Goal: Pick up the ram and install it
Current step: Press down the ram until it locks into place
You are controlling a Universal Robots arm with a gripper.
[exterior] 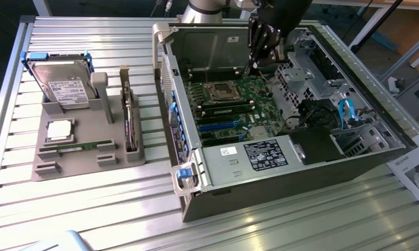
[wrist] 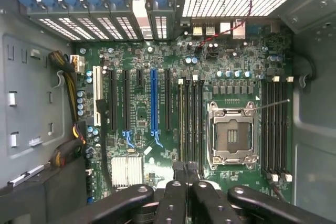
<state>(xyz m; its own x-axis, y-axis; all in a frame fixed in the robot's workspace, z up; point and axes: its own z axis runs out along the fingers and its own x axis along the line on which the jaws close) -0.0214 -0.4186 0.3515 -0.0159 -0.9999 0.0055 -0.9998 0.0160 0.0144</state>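
Grey holder [exterior: 83, 167]: it stood on the slatted metal table [exterior: 90, 209] at the exterior view's left, carrying the hard drive [exterior: 63, 83], the silver processor chip [exterior: 59, 129] and an upright card [exterior: 129, 123].
Ram [exterior: 75, 148]: the green strip stood on its long edge in the holder, just below the processor chip, well apart from the gripper.
Computer case [exterior: 279, 178]: it lay open beside the holder, its side wall between holder and motherboard [exterior: 230, 112].
Obstacles: the power supply [exterior: 265, 154] and a blue cable [exterior: 347, 112] crowded the case's near end; drive bays lined its right side.
Exterior view: it showed the arm reaching down into the case from above, near the empty CPU socket [exterior: 219, 92].
Wrist view: looking straight onto the board, it showed the socket [wrist: 231, 135], the blue expansion slot [wrist: 154, 98], a finned heatsink [wrist: 126, 170] and the memory slots [wrist: 191, 119].
Gripper [exterior: 251, 65]: pointed downward – its fingers pressed together, the tips [wrist: 186, 169] over the end of the memory slots.
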